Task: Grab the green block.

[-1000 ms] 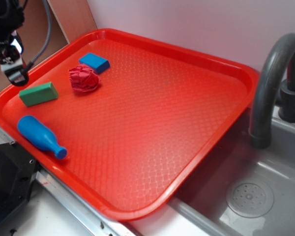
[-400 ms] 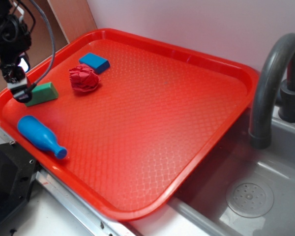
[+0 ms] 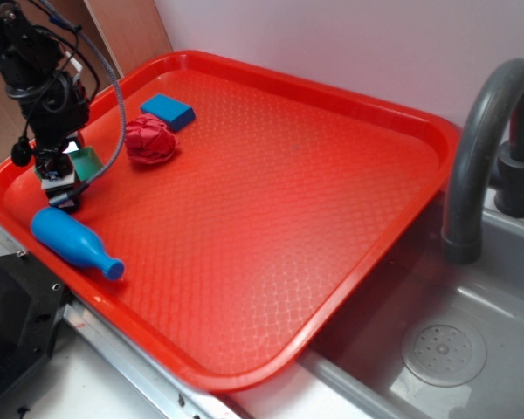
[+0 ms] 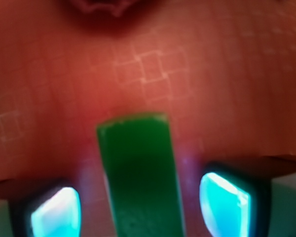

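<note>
On the tray [image 3: 332,175], at its nine o'clock edge, the gripper [image 3: 59,190] stood low with jaws apart, straddling the green block [image 4: 138,173] — gaps showed either side, nothing gripped! At two o'clock lay a red wad [image 3: 150,140]; a blue pin [image 3: 70,240] at six.

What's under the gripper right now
The green block lies between the open gripper's fingers on the red tray. The arm hides most of it in the exterior view.
</note>
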Motion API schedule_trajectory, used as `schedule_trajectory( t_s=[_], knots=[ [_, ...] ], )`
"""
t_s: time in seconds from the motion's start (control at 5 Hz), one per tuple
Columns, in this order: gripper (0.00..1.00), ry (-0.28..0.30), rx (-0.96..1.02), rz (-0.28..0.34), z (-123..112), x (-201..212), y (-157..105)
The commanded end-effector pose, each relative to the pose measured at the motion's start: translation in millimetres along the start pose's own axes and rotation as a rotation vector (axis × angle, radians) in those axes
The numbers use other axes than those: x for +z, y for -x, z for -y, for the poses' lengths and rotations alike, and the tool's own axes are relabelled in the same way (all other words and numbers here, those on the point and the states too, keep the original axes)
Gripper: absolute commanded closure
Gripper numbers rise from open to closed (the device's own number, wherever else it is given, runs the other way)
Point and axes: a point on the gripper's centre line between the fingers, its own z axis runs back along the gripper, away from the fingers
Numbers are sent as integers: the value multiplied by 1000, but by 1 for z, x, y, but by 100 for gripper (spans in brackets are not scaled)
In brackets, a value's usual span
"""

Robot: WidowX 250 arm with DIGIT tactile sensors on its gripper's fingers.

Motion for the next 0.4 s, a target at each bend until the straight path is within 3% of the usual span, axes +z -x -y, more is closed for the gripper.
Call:
schedule_trajectory(
  t_s=[0.0,0.2],
  knots=[
    [100,-6,-137,43,25,-10,-15],
    [100,14,-139,20,39,-11,-14]
  ],
)
